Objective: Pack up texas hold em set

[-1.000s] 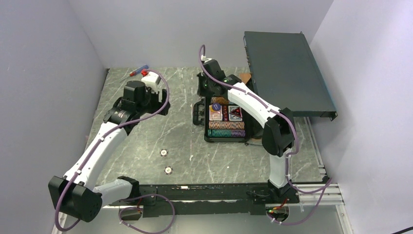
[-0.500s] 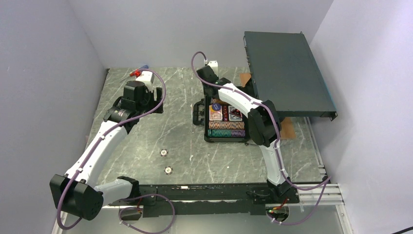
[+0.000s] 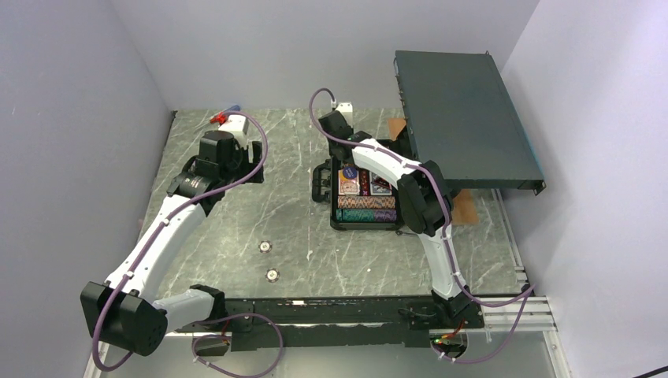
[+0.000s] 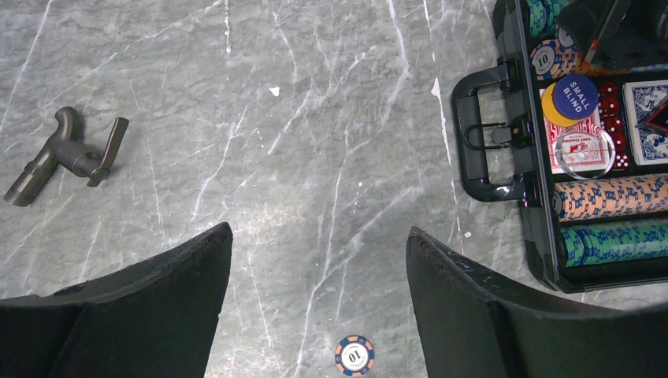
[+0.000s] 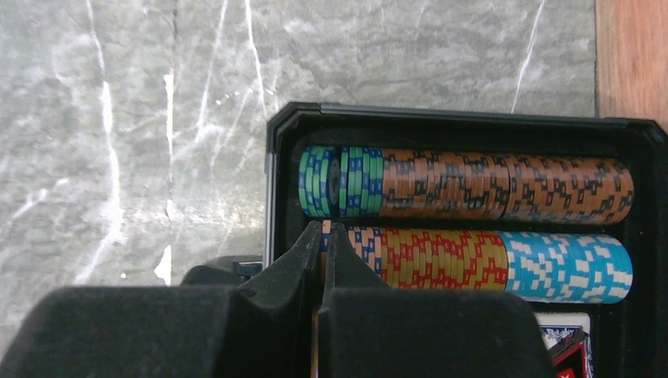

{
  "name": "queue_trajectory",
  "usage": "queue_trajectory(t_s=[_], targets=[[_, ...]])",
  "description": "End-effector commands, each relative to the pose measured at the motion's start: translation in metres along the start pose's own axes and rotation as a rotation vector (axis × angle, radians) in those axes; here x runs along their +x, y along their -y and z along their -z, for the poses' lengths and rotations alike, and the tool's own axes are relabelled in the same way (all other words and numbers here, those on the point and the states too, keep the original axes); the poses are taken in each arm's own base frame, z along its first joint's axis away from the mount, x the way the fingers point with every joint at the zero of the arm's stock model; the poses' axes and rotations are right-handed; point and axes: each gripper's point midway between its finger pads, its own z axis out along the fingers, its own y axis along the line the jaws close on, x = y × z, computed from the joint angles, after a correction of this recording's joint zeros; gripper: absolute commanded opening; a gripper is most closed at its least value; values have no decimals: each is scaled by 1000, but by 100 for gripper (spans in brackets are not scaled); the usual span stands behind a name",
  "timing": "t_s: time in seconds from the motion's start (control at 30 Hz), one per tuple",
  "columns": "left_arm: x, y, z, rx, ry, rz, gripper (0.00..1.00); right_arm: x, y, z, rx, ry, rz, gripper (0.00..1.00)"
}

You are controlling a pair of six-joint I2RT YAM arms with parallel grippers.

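The small dark grey case point(image 3: 364, 219) lies open mid-table, its black handle point(image 4: 480, 134) to the left. It holds rows of striped chips point(image 5: 488, 185), a red deck point(image 4: 579, 146), a blue deck point(image 4: 647, 118), red dice point(image 4: 610, 98) and a blue "small blind" button point(image 4: 574, 93). My right gripper point(image 5: 325, 230) is shut on an orange-and-blue chip held on edge at the left end of the second chip row point(image 5: 441, 256); in the top view it point(image 3: 340, 146) is over the case's far end. My left gripper point(image 4: 317, 232) is open and empty above the table, left of the case. A loose "10" chip point(image 4: 354, 356) lies below it.
Two loose chips point(image 3: 266, 247) point(image 3: 272, 275) lie on the marble table near the front. A grey metal fitting point(image 4: 67, 153) lies to the left. A screwdriver point(image 3: 224, 115) lies at the far left. The large dark rack box point(image 3: 465, 118) leans at the back right, over a brown board point(image 3: 466, 209).
My right arm has folded in, its wrist moving toward the far end of the case. My left gripper has shifted slightly toward the far left.
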Motion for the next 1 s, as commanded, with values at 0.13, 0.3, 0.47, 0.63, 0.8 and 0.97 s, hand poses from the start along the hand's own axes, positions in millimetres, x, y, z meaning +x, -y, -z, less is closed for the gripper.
queue_trajectory(t_s=[0.13, 0.3, 0.47, 0.63, 0.8, 0.97], targets=[[-8, 2, 2, 18, 19, 27, 83, -1, 3, -9, 8, 50, -6, 4], [-6, 3, 0, 21, 11, 26, 83, 2, 3, -12, 6, 41, 9, 14], [-4, 4, -3, 28, 1, 29, 83, -2, 0, -4, -20, 33, 13, 26], [0, 5, -7, 33, -19, 31, 83, -18, 1, 17, -49, 42, 14, 36], [22, 13, -11, 53, -113, 83, 83, -40, -4, 70, -168, 50, 34, 48], [84, 22, -10, 62, -327, 223, 78, -25, -2, 124, -328, 44, 54, 64]])
